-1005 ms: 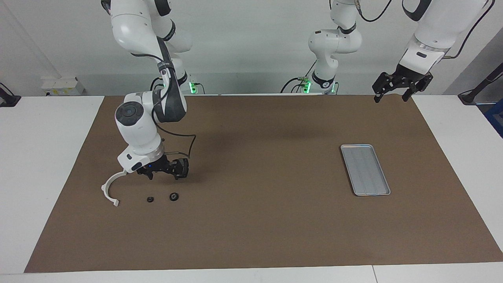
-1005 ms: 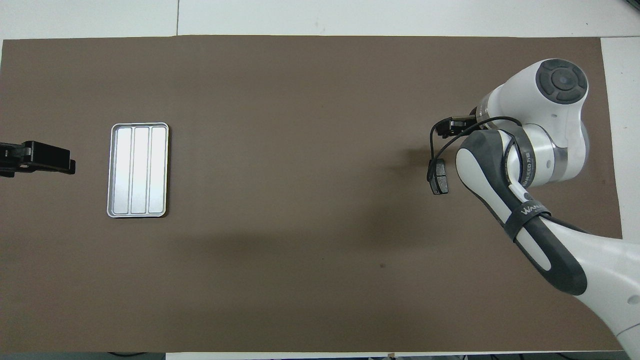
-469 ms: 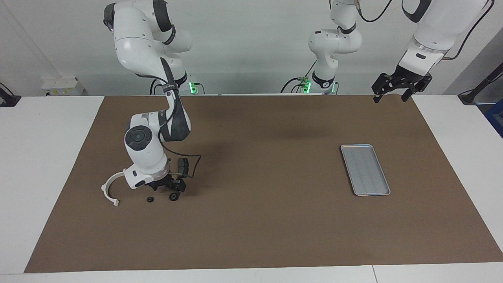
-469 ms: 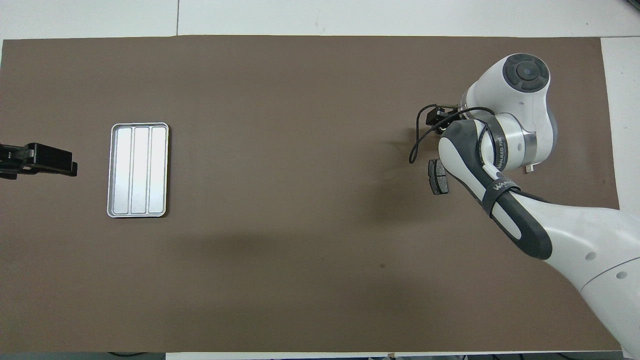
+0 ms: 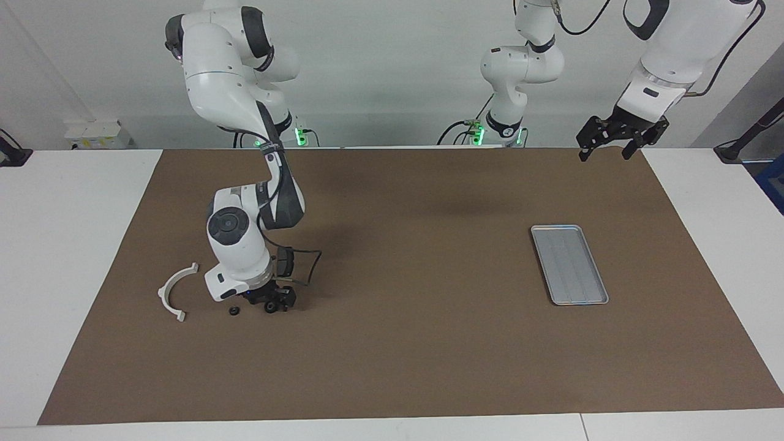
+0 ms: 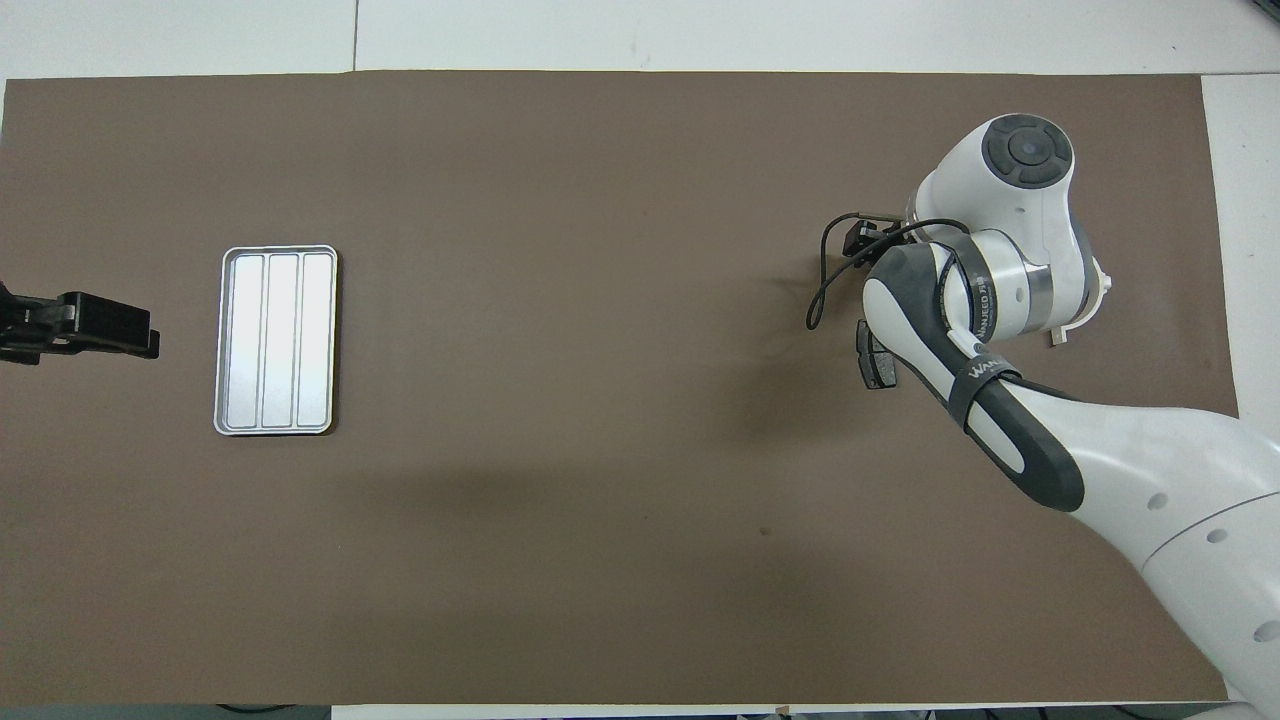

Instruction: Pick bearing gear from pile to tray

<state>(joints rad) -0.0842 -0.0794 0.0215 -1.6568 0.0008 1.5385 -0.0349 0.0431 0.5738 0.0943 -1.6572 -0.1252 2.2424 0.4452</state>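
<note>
Right gripper [image 5: 272,304] down on the bearing gear [image 5: 270,307] at the pile

The small black round gear lies flat on the brown mat [image 5: 398,355], so it has no long axis; the gripper sits right on it, whether its fingers clamp it I cannot tell. A smaller black piece [image 5: 234,311] and the white half-ring [image 5: 173,290] lie beside. The tray [image 5: 569,264] waits toward the left arm's end, long side running away from the robots. Left gripper [image 5: 614,139] hangs open, waiting
</note>
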